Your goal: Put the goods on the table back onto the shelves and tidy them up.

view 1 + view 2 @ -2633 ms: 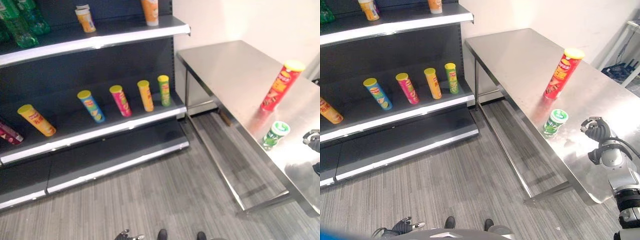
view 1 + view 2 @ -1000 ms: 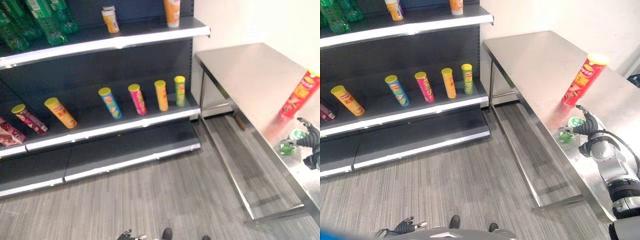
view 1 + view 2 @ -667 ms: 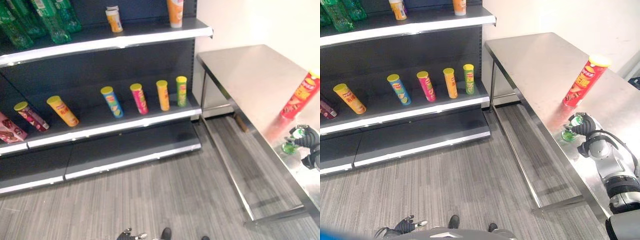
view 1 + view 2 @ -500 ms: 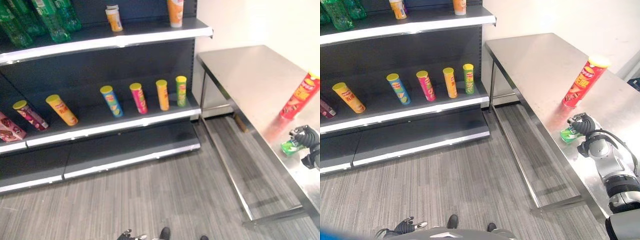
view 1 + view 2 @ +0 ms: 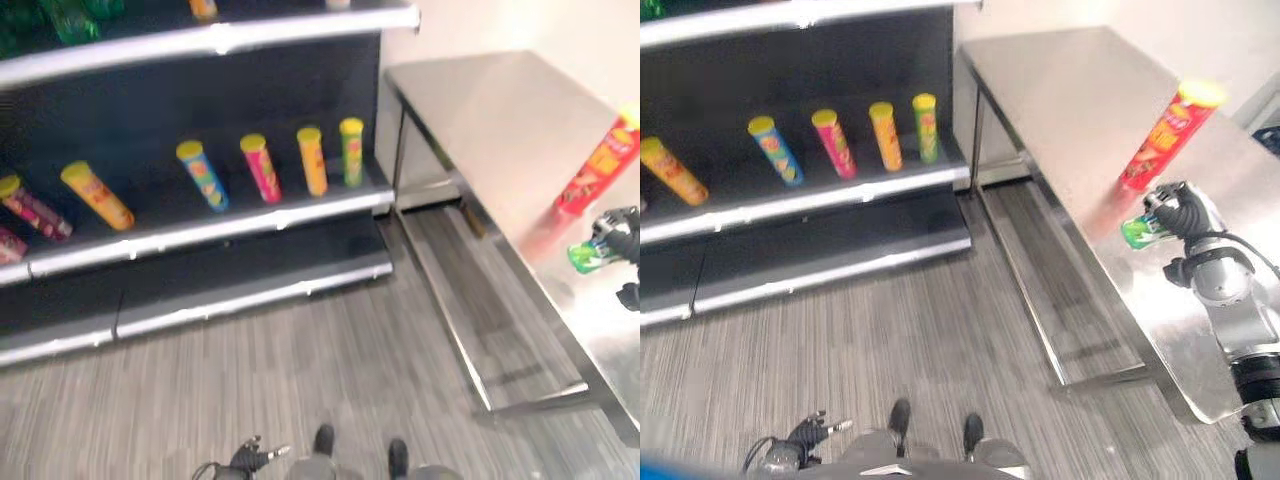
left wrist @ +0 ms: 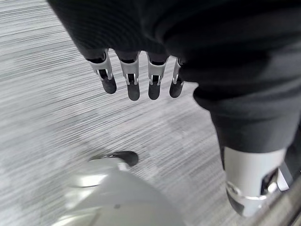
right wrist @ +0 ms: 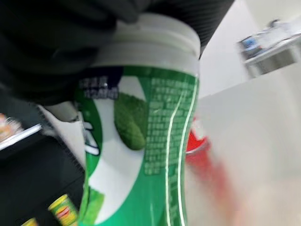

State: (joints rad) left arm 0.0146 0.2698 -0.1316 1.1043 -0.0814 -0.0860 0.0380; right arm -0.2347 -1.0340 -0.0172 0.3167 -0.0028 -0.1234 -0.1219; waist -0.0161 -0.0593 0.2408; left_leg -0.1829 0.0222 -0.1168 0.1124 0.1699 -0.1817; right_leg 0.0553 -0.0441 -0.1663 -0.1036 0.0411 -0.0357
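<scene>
The robot's right hand (image 5: 1180,212) has its fingers wrapped round the small green cylindrical container with a white lid (image 5: 1137,232), which lies tipped over in the grasp, its long axis running roughly sideways with the base poking out toward the shelves and the lid end buried in the palm; from where I stand it looks lifted just off the steel counter (image 5: 1080,110), though I cannot be sure the base is clear of it; the right wrist view shows the same green container (image 7: 141,141) close against the dark palm cover, so the grip reads as firm; the tall red crisp tube with a yellow lid (image 5: 1162,135) stands upright on the counter just beside that hand, on the far side of it; the black shelving unit with silver edge strips (image 5: 200,235) lies well off to the robot's left, across the grey striped floor (image 5: 300,380), so the carry must swing leftward and the right hand is the only one placed for it; the left hand (image 6: 136,77) hangs low over the floor, fingers straight and relaxed, holding nothing; counting: one green container, one red tube on the counter, and on the middle shelf four upright crisp tubes (image 5: 310,160) in a row (blue, pink, orange, green) plus one upright yellow tube (image 5: 95,195) further left, with more goods at the picture's edge that I cannot make out.
</scene>
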